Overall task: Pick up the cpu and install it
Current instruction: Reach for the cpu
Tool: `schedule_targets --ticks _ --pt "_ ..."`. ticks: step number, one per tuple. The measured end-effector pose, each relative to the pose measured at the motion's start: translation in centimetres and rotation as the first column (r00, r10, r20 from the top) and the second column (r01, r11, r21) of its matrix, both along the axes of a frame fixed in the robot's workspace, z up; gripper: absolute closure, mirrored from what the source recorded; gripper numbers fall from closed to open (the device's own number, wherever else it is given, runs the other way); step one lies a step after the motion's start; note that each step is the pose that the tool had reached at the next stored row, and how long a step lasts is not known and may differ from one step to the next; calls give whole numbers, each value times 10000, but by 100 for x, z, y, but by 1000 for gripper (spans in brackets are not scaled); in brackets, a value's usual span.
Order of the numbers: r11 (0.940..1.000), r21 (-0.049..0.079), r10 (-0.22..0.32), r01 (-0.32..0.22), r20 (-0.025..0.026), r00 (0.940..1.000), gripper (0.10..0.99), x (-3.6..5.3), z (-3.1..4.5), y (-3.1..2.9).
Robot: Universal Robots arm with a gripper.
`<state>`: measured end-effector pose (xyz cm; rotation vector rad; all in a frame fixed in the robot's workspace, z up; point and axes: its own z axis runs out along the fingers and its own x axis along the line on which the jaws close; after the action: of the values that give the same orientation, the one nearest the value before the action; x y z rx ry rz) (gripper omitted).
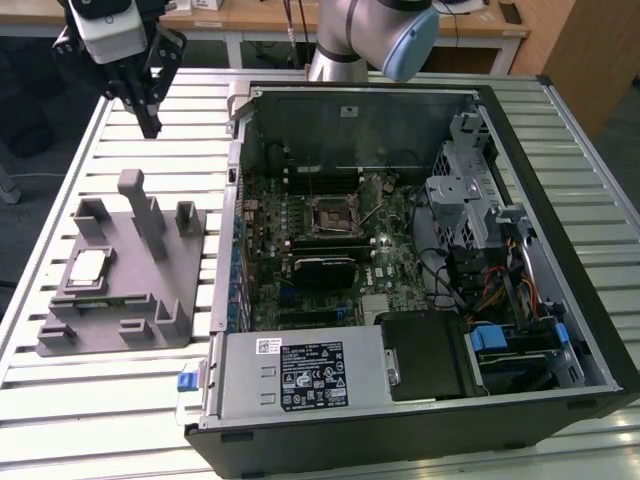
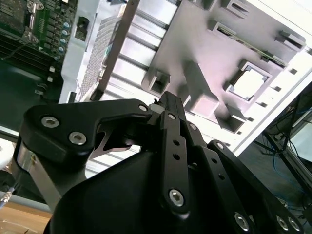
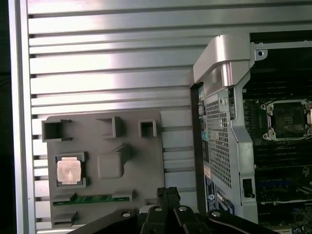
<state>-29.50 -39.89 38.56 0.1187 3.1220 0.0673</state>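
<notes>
The cpu (image 1: 88,268) lies flat in a recess of the grey holder tray (image 1: 125,288) on the slatted worktop (image 1: 110,400), beside the open computer case (image 1: 560,250). My gripper (image 1: 151,127) hovers well apart from the cpu, its fingers (image 3: 163,196) pressed together and holding nothing.

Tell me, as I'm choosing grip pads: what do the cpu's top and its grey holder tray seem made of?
The cpu top looks like bare metal: pale, silvery, catching light. The holder tray looks like matte grey plastic, possibly printed: dull, uniform, no glints.

Open air above the cpu (image 1: 88,268); tall peg (image 1: 141,208) rises near it on the tray (image 1: 125,292).
</notes>
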Motion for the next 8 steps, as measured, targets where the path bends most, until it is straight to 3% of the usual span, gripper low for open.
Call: schedule_targets --ticks 8 --pt "10000 -1 0 0 -20 10000 973 -241 -11 0"
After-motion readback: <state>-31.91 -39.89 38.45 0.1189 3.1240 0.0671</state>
